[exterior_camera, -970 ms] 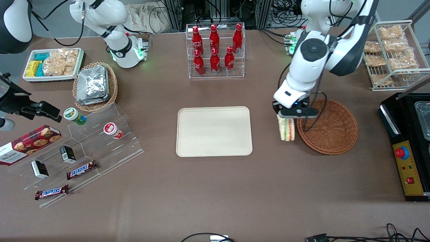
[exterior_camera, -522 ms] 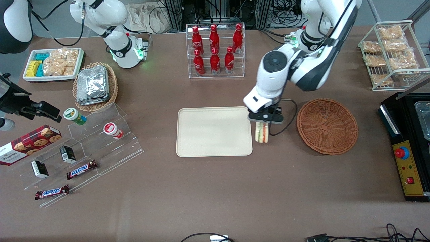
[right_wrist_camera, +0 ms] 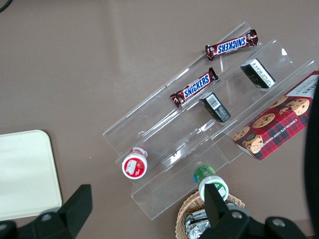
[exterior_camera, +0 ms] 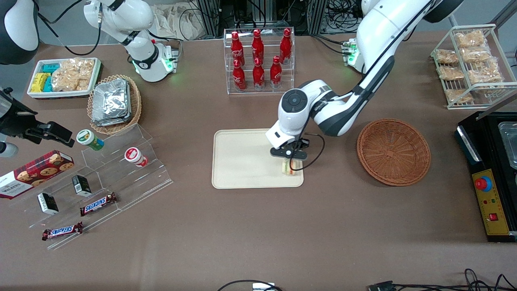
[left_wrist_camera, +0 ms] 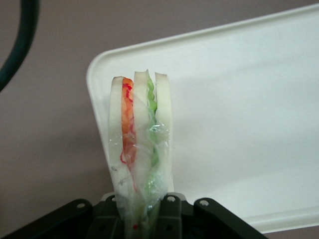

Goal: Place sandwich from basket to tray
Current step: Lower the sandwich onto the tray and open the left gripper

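My gripper (exterior_camera: 289, 158) is shut on the sandwich (exterior_camera: 289, 167), a clear-wrapped wedge of pale bread with orange-red and green layers, and holds it upright over the tray's (exterior_camera: 242, 161) corner nearest the front camera, toward the working arm's end. In the left wrist view the sandwich (left_wrist_camera: 140, 149) stands up out of the gripper (left_wrist_camera: 142, 219), with the cream tray (left_wrist_camera: 239, 99) beneath and beside it. Whether the sandwich touches the tray I cannot tell. The reddish-brown wicker basket (exterior_camera: 394, 151) is empty, beside the tray toward the working arm's end.
A clear rack of red bottles (exterior_camera: 258, 60) stands farther from the camera than the tray. A tan basket of foil packets (exterior_camera: 113, 104), a white dish of snacks (exterior_camera: 64, 76) and clear steps with candy bars (exterior_camera: 97, 204) lie toward the parked arm's end. A wire snack rack (exterior_camera: 472, 64) and black box (exterior_camera: 490, 173) stand past the basket.
My gripper has carried the sandwich from the basket's edge sideways across the table to over the tray's near corner, and lower.
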Controlling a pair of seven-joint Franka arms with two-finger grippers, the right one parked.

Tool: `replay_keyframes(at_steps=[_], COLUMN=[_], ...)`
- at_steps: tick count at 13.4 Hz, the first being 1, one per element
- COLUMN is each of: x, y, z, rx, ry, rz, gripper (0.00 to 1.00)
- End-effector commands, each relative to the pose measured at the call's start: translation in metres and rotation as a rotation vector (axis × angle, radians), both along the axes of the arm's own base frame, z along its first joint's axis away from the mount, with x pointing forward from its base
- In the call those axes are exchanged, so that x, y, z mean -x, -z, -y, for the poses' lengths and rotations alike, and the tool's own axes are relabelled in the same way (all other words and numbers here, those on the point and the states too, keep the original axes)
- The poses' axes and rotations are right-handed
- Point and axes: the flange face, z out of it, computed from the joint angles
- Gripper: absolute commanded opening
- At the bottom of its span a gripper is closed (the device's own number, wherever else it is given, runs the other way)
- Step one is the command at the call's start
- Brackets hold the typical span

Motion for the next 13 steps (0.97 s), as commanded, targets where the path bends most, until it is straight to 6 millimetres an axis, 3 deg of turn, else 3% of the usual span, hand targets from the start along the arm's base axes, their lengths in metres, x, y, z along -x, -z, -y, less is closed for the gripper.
replay_keyframes(at_steps=[1, 5, 8, 10, 12, 13], x=[-0.005, 0.005, 0.008, 0.009, 0.009, 0.009], y=[0.008, 0.031, 0.041, 0.045, 0.045, 0.045], z=[0.015, 0.019, 0.019, 0.019, 0.019, 0.019], rx=[0.013, -0.009, -0.015, -0.018, -0.020, -0.021], ry=[-0.013, 0.004, -0.031, -0.061, -0.075, -0.074], rz=[0.000, -0.021, -0.038, -0.045, -0.045, -0.046], gripper=[0.00, 0.00, 0.11, 0.30, 0.73, 0.89])
